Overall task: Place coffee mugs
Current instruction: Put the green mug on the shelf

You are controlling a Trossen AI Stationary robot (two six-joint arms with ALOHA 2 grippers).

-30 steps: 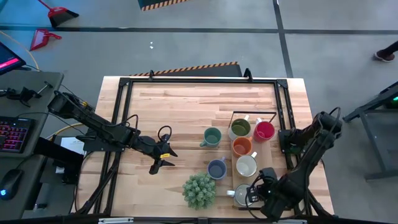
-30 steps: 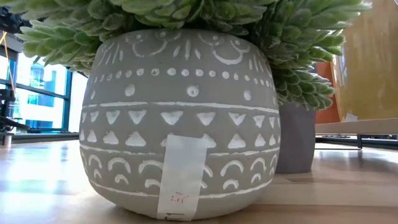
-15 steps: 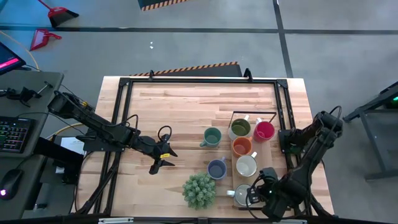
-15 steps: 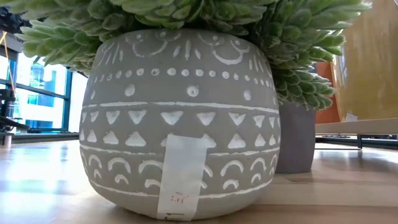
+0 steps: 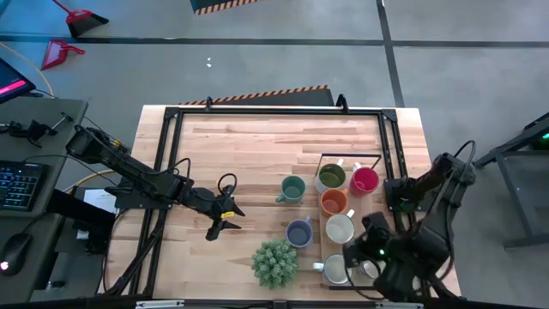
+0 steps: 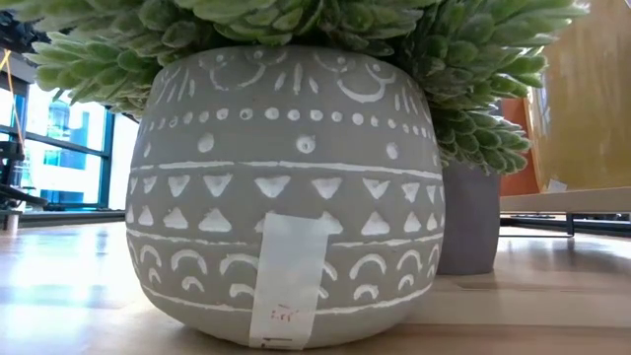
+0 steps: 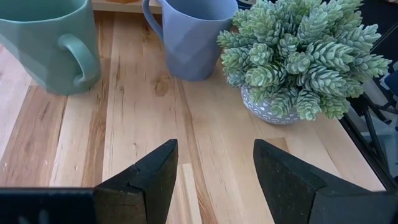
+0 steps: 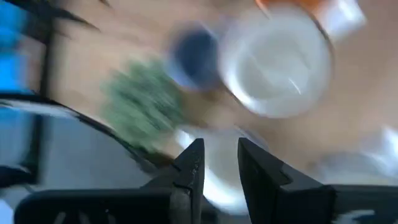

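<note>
Since the earlier frame, the right gripper [image 5: 367, 257] has swung up from the tabletop's [image 5: 257, 146] near edge toward the mug rack [image 5: 323, 161]; its fingers [image 8: 193, 163] stand narrowly parted, grasping nothing visible; a white mug [image 5: 334, 269] sits just beside it. Left gripper [image 5: 214, 230] waits released, facing the blue-grey mug [image 7: 189, 34], likely its next pick.

1. I see bare wooden tabletop [image 5: 249, 146] along the far edge and left side, giving free passage.
2. The spiky green plant in its patterned grey pot [image 5: 274, 263] blocks the near edge.
3. Beside it, the blue-grey ceramic mug [image 5: 298, 233] and green ceramic mug [image 5: 292, 189] leave only narrow gaps.
4. The black metal frame [image 5: 274, 112] borders the table.
</note>
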